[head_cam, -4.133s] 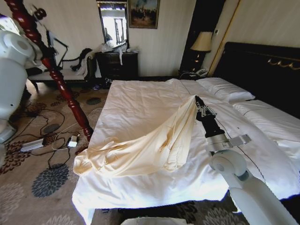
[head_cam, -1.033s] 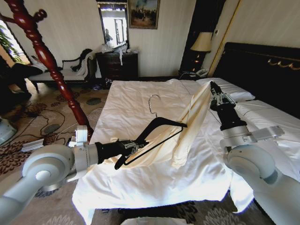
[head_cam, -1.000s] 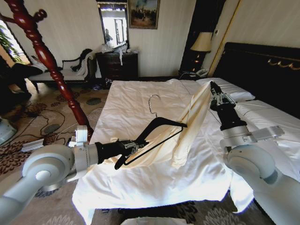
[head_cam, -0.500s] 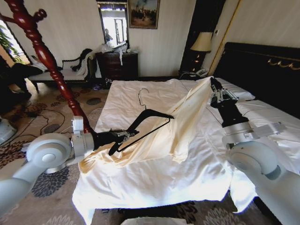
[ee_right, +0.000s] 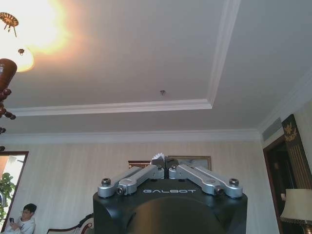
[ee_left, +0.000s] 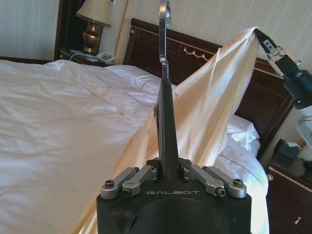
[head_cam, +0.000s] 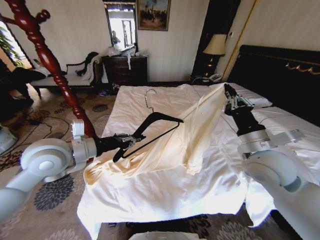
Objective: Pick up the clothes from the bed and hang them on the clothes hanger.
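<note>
**A:** Since half a second ago, the left hand (head_cam: pixel 119 142) has slid a touch toward the left of the frame with the slim black triangular hanger with the silver hook (head_cam: pixel 150 124). Right side looks the same to me.

**B:** Yep. Left hand is clamped tight on the hanger's lower corner. Right hand (head_cam: pixel 227 93), upper right of centre, is pinched shut on an edge of the pale cream-yellow soft top (head_cam: pixel 190 135), holding it up like a tent; the rest trails down to the lower left over the wide bed with wrinkled white sheets (head_cam: pixel 150 195).

**A:** So what matters for the next bit?

**B:** I'd say the hanger's long axis. It runs lower left to upper right, its free end aimed at the raised fabric and lying just in front of the drape. Left hand is the nearer one for threading it in; can't tell where the neck opening is.
</note>
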